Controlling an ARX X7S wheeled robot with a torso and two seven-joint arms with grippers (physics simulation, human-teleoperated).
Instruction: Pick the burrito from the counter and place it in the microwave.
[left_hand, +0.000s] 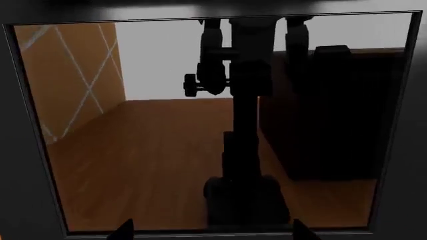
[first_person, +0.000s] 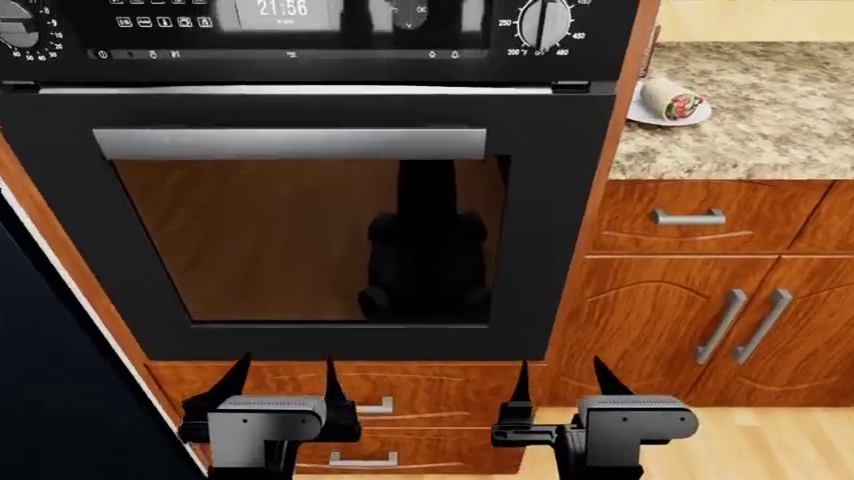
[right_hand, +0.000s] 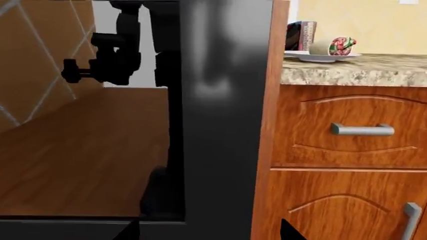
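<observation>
Here I have both claws, left claw (first_person: 284, 380) and right claw (first_person: 561, 382), spread open and holding nothing, before the oven door (first_person: 307, 240). The burrito (first_person: 671, 100) lies on its plate (first_person: 638, 113) on the worktop (first_person: 761, 110), beyond the right claw.

Black wall oven (first_person: 320, 200) set among reddish wood cabinets (first_person: 694, 300).

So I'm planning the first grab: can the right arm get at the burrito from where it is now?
Probably not yet. The right gripper hangs in front of the oven, well short of the counter. The burrito lies on a plate far to the right; nothing blocks it.
</observation>
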